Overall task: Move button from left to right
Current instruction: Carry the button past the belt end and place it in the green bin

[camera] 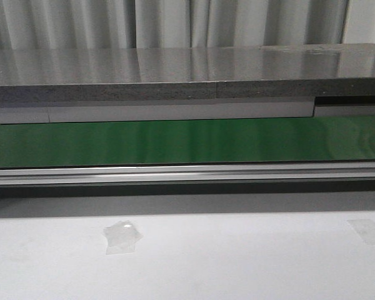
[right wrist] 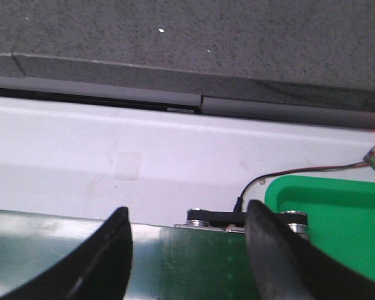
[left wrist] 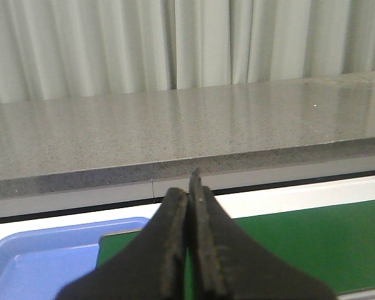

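the button does not show in any of the three views, so where it sits cannot be told.

the left gripper [left wrist: 189,244] has its two dark fingers pressed flat together with nothing between them, hanging over the glossy green conveyor belt [left wrist: 312,244] beside the corner of a pale blue plastic tray [left wrist: 44,262]. the right gripper [right wrist: 187,262] stands part open and empty above the belt's end roller, near a bright green plastic bin [right wrist: 337,212] and a thin red-and-black wire [right wrist: 287,176].

handling can only be judged from the task words — a button of this kind is probably light, rigid and hard-surfaced (so a smooth head may slip). gripping across any flat-sided part seems safer than pinching a rounded cap — but that waits on seeing it.
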You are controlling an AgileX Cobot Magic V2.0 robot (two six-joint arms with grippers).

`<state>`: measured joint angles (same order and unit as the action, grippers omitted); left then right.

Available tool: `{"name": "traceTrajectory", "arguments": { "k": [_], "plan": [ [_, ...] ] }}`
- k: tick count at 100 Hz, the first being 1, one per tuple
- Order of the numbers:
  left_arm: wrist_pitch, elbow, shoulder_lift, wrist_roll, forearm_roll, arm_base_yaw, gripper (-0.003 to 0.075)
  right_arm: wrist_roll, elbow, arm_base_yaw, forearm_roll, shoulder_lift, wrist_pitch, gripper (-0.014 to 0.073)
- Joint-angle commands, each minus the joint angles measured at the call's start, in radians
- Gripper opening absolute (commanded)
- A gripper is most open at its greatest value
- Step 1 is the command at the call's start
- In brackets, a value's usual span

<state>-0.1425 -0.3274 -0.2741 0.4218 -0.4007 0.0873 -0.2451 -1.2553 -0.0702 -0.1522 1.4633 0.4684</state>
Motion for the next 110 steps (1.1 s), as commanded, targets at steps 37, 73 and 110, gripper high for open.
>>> {"name": "traceTrajectory", "arguments": {
  "k": [37,73,110],
  "plan": [
    [0.076,-0.026,-0.009,-0.003,-0.014,0.009,-0.002,-0.008,0.465,0.119,-0.012,-0.485,-0.38,0.0414],
    [0.076,-0.026,-0.009,-0.003,-0.014,0.009,-0.002,-0.008,0.741,0.119,-0.017,-0.893,-0.369,0.0414],
    [0.076,-0.026,-0.009,-0.003,-0.014,0.009,-0.002,-0.008,0.842,0.119,-0.022,-1.131,-0.267,0.0412]
  ]
}}
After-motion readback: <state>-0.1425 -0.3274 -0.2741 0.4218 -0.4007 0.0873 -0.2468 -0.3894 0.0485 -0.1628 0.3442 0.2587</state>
